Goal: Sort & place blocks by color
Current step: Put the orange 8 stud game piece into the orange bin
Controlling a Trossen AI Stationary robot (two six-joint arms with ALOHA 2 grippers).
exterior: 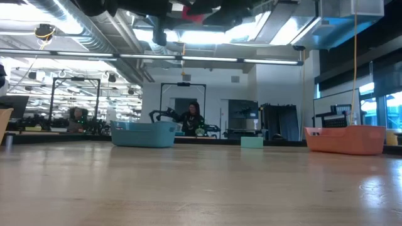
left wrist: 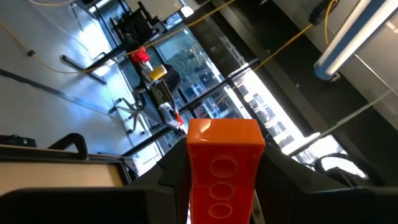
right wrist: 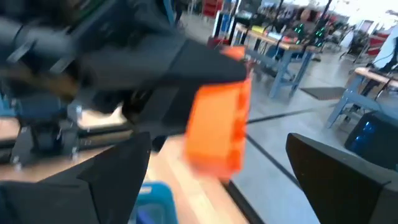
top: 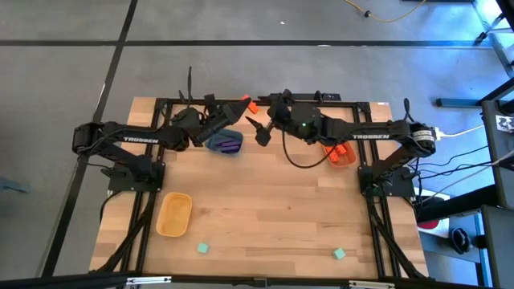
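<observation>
We see the left gripper [top: 243, 103] clamped on an orange brick [top: 250, 105], long axis across its fingers; right gripper [top: 259, 131], jaws apart, faces it close by.

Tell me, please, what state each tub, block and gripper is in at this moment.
left gripper: shut on the orange block, raised.
right gripper: open, beside it.
blue tub: holds purple blocks.
orange tub: holds orange blocks.
yellow tub: looks empty.
Two green blocks: loose on table.
</observation>
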